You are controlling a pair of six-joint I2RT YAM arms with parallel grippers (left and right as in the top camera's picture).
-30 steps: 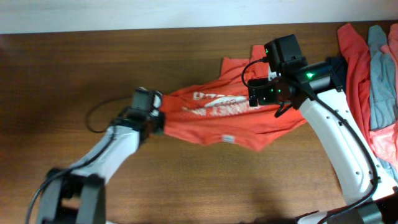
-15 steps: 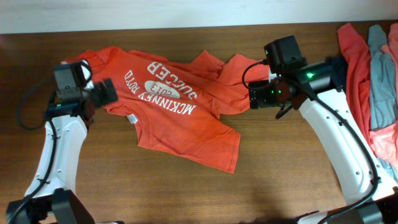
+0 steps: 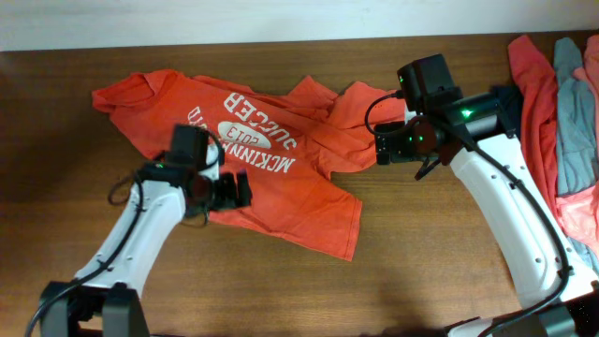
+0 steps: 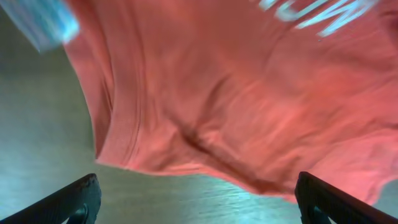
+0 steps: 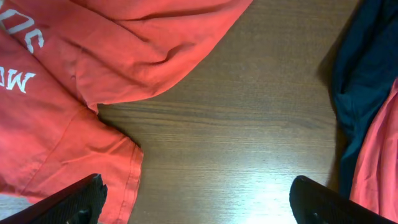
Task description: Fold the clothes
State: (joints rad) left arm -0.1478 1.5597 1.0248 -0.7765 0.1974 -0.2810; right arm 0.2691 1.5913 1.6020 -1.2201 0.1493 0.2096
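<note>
Looking down from overhead, the orange-red T-shirt [image 3: 299, 201] lies spread print side up across the left-middle of the bench [image 3: 56, 206]. One sleeve reaches far left and another lies crumpled toward the right arm. Its white lettering reads upside down from this view: "MCKINNEY" and "SOCCER", with "2013" in an oval (one more word is too small to make out). The left claw [image 3: 232, 192] hovers over the shirt's near-left edge. The left wrist view shows its fingers spread wide with nothing between them, above a blurred hem and a strip of wood. The right claw [image 5: 205, 202] is likewise wide open and empty. Its wrist view shows bare wood beneath it, between the shirt's sleeve edge and a navy garment [image 5: 367, 81]. Along the far-right edge lie a red garment [image 3: 532, 84], a grey-blue garment [image 3: 569, 94] and a pink garment [image 3: 588, 211]. Bare wood runs along the near side.
</note>
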